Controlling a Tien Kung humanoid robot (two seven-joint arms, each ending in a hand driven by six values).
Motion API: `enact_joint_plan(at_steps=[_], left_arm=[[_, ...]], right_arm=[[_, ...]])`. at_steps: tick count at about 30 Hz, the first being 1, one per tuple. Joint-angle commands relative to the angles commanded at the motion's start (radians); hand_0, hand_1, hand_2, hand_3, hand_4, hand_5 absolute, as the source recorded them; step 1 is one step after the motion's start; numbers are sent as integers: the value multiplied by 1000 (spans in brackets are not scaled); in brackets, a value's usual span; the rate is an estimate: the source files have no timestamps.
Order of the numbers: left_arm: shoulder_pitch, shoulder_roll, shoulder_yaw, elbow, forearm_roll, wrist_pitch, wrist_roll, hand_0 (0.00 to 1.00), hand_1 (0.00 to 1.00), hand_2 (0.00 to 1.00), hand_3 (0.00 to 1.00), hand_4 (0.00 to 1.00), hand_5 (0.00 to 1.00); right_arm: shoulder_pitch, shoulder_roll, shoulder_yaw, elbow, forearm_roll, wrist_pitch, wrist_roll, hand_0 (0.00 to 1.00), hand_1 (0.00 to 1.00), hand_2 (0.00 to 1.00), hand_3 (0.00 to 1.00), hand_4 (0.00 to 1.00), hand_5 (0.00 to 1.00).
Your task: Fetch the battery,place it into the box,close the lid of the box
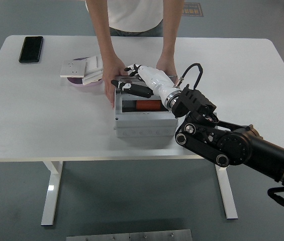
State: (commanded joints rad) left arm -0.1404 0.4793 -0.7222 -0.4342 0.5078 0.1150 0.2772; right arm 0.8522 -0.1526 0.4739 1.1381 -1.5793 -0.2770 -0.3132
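A grey box [144,124] stands at the table's middle front, and a red-orange battery [147,106] lies inside it. Its clear lid [131,88] is raised at the back and tilts forward over the opening. My right hand [126,83], white with black fingertips, reaches in from the right with its fingers extended on the lid's top edge, holding nothing. A person at the far side steadies the box with one hand [112,75] on its left side and the other hand [168,66] behind its right rear corner.
A black phone [31,48] lies at the far left. White switch plates [84,68] rest on a purple dish [84,82] left of the box. The white table's [36,125] near edge runs just in front of the box.
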Motion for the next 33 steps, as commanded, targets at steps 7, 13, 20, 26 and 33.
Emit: enact_joint_plan(at_steps=[7, 13, 20, 26, 33], left_arm=[[0, 0, 0, 0, 0, 2, 0, 640, 743, 580, 502, 409, 2], [-1, 0, -1, 0, 2, 2, 1, 638, 742, 580, 500, 405, 2], [-1, -1, -4, 0, 5, 2, 3, 639, 742, 580, 501, 402, 2], [-1, -1, -5, 0, 6, 2, 5, 638, 744, 580, 501, 396, 2], [0, -2, -6, 0, 7, 2, 6, 636, 744, 580, 501, 390, 2]], right_arm=[[-1, -5, -4, 0, 0, -1, -7, 606, 602, 634, 699, 946, 998], [-1, -6, -5, 5, 0, 3, -17, 603, 596, 625, 696, 945, 998], [0, -8, -3, 14, 7, 33, -50, 599, 593, 624, 698, 943, 998], [0, -10, -2, 18, 7, 49, -67, 541, 587, 617, 697, 940, 998], [-1, -12, -1, 27, 2, 58, -86, 411, 584, 608, 698, 941, 998]])
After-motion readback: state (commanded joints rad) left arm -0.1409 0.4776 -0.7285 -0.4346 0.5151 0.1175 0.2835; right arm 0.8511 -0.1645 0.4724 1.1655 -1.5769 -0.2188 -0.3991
